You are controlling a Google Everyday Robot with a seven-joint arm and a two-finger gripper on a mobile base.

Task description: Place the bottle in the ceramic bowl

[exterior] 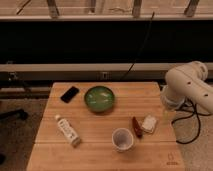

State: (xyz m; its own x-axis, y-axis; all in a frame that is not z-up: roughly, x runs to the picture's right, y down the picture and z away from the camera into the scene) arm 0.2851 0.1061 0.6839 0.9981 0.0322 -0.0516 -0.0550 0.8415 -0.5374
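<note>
The end effector point(167, 111) hangs under the bulky white arm point(187, 86) at one side edge of the pale wooden worktop point(100, 160), and whether it is released or clenched I cannot tell; it carries nothing that can be seen. Well apart from it, across nearly the whole worktop, the slim pale plastic bottle with a white cap and green-marked label point(68, 131) lies on its side, untouched. The round glossy green ceramic bowl point(99, 98) sits empty about halfway between them, a little farther back. Nearest the end effector are a small white packet point(149, 123) and a dark red object point(136, 127) just beside it, then a white cup point(122, 139); a black phone point(69, 94) lies beyond the bowl. The bottle looks light and fairly stiff, though thin plastic may dent under a hard squeeze, and its round, smooth body will probably roll or slip. Closing across the labelled middle, square to its length, seems safest. The ceramic bowl could chip, so a low, gentle release is advisable.
</note>
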